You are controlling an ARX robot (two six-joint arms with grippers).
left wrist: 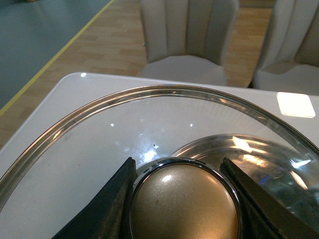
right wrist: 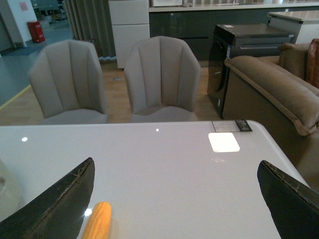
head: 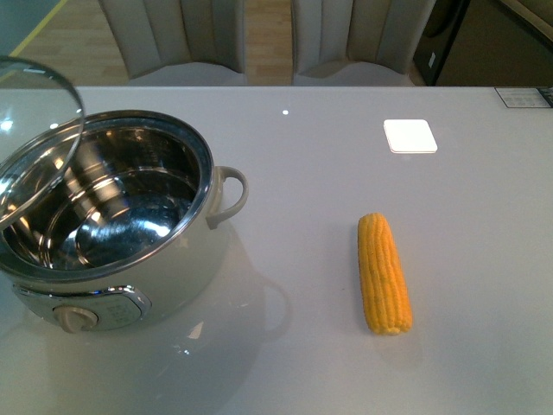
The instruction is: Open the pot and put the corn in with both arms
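Note:
The cream-white pot [head: 130, 285] stands open at the table's left, its steel inside bare. Its glass lid [head: 34, 130] is tilted up over the pot's left side. In the left wrist view my left gripper [left wrist: 183, 199] is shut on the lid's gold knob [left wrist: 184, 206], and the pot [left wrist: 259, 159] shows through the glass lid [left wrist: 99, 144]. The yellow corn [head: 384, 273] lies lengthwise on the table to the pot's right. In the right wrist view my right gripper [right wrist: 177, 199] is open above the table, with the corn [right wrist: 97, 221] tip beside one of its fingers [right wrist: 55, 209]. Neither arm shows in the front view.
A white square pad [head: 409, 136] lies at the back right of the grey table [head: 328, 173]. Two beige chairs [right wrist: 114, 79] stand behind the far edge. A sofa [right wrist: 279, 84] and a dark cabinet [right wrist: 249, 42] are off to the right.

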